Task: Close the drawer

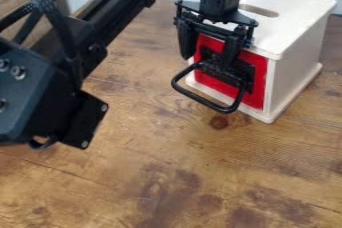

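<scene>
Pointing straight down, the claw (pixel 213 44) hangs with its fingers spread wide in front of the drawer (pixel 238 74), gripping nothing. The drawer sits in the box (pixel 287 47), its red front nearly flush and facing the lower left, its black loop handle (pixel 203 87) jutting that way over the wooden table (pixel 160 172).

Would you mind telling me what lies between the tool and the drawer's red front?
Nothing separate. In the camera view the open tool hangs straight down right in front of the drawer, overlapping its red face, above the black loop handle.
</scene>
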Controlling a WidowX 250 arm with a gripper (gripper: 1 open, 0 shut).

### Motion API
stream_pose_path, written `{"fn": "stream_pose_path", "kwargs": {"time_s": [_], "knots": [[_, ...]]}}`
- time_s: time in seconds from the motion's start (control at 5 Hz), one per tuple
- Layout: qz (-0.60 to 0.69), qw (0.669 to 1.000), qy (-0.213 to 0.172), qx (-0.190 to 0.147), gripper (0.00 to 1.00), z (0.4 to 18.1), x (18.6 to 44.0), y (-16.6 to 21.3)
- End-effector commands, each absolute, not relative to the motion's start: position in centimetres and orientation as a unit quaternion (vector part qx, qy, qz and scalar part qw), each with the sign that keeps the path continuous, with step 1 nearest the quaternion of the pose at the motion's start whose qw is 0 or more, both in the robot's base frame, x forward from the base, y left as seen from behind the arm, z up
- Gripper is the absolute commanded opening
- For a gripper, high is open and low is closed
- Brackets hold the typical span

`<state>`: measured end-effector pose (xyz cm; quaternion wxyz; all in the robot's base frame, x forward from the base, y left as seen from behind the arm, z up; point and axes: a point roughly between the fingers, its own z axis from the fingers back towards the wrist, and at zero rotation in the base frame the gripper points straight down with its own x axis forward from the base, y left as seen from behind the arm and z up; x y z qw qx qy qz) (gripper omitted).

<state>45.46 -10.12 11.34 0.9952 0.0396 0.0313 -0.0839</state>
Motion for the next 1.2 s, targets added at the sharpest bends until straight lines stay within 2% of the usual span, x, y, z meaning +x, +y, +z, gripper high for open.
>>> {"fn": "stream_pose_path", "kwargs": {"time_s": [0.0,0.8,1.0], "knots": [[-0.138,0.987,0.027,-0.076,1.00,13.0,46.2,-9.8],[-0.265,0.955,0.080,-0.109,1.00,13.2,43.2,-11.8],[-0.207,0.967,0.074,-0.127,1.00,12.7,42.9,-9.9]]}}
